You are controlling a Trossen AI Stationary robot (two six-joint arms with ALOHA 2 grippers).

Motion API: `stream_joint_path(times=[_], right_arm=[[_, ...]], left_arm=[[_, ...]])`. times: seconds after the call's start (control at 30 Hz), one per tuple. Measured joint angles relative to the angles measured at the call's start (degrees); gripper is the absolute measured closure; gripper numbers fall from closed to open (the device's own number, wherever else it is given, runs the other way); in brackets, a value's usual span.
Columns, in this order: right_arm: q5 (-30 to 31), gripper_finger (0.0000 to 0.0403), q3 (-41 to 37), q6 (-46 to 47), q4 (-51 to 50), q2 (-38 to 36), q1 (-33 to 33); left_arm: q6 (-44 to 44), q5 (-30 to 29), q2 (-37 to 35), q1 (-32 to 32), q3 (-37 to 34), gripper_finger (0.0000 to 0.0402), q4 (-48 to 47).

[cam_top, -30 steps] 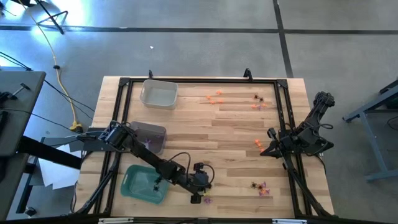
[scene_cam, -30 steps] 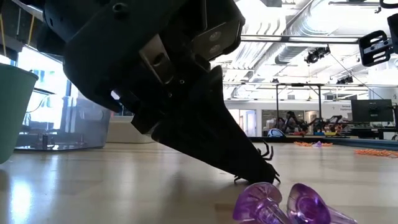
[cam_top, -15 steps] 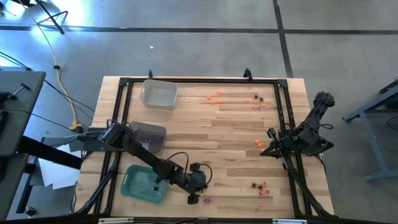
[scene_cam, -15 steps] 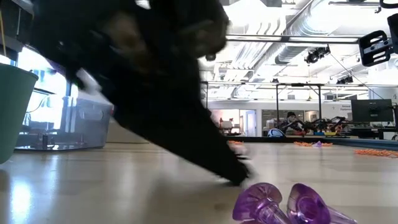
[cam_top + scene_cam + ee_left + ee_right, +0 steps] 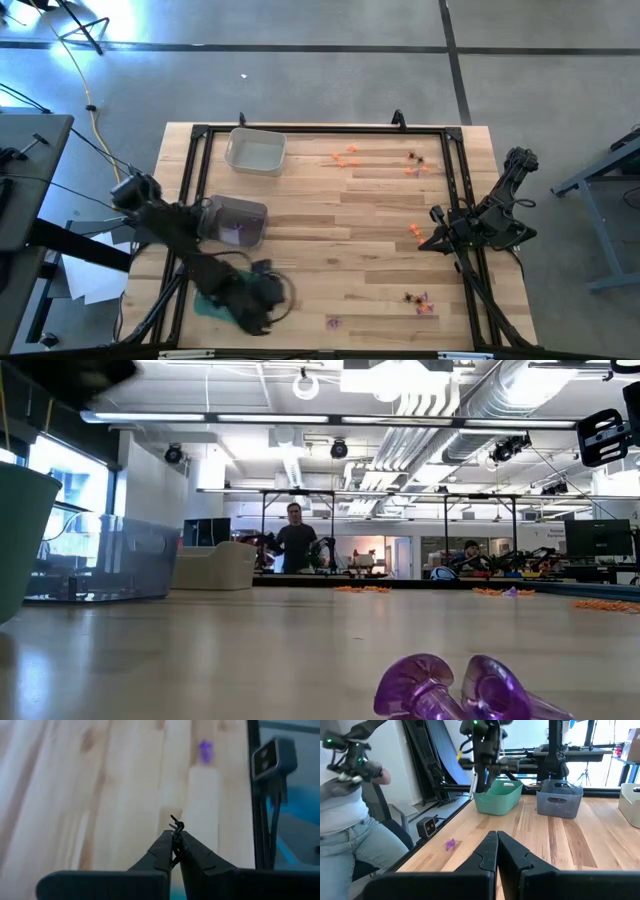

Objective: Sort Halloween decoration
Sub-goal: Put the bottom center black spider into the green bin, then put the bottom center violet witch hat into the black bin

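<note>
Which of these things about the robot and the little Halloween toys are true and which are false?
1. The left pincer is pinching a tiny black spider. True.
2. The left pincer is over the clear tray. False: the high view shows it above the green tray.
3. The right pincer is wide open. False: its fingers are shut together and hold nothing.
4. Several purple trinkets lie on the wooden table. True.
5. The green tray sits at the table's far edge. False: it sits at the near edge; the whitish tray is at the far edge.
</note>
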Motion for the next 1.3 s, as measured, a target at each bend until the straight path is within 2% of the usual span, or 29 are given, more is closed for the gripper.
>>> stream_joint_path(times=[0.13, 0.3, 0.5, 0.63, 0.77, 0.87, 1.1, 1.2, 1.3], right_arm=[[0.0, 0.0402, 0.0, 0.0, 0.0, 0.0, 0.0], [0.0, 0.0402, 0.0, 0.0, 0.0, 0.0, 0.0], [0.0, 0.0402, 0.0, 0.0, 0.0, 0.0, 0.0], [0.0, 0.0402, 0.0, 0.0, 0.0, 0.0, 0.0], [0.0, 0.0402, 0.0, 0.0, 0.0, 0.0, 0.0], [0.0, 0.0402, 0.0, 0.0, 0.0, 0.0, 0.0], [0.0, 0.0402, 0.0, 0.0, 0.0, 0.0, 0.0], [0.0, 0.0402, 0.0, 0.0, 0.0, 0.0, 0.0], [0.0, 0.0402, 0.0, 0.0, 0.0, 0.0, 0.0]], left_arm=[[-11.6, -3.5, -4.0, -5.8, 0.0, 0.0383, -10.4], [-25.9, -4.8, -4.1, -11.3, 0.0, 0.0371, -20.3], [-38.8, -4.3, -2.4, -13.3, -2.5, 0.0345, -20.5], [-40.9, -3.2, -1.8, -13.3, -3.1, 0.0304, -19.6], [-37.2, -3.4, -1.8, -13.0, -3.1, 0.0258, -17.0], [-32.2, -5.4, -1.8, -12.2, -3.1, 0.024, -14.6], [-15.7, -8.2, -1.8, -6.5, -3.1, 0.0235, -1.7], [-7.4, -6.9, -1.8, -3.1, -3.1, 0.0236, 5.6], [0.9, -2.9, -0.2, 0.7, -3.0, 0.0235, 14.0]])
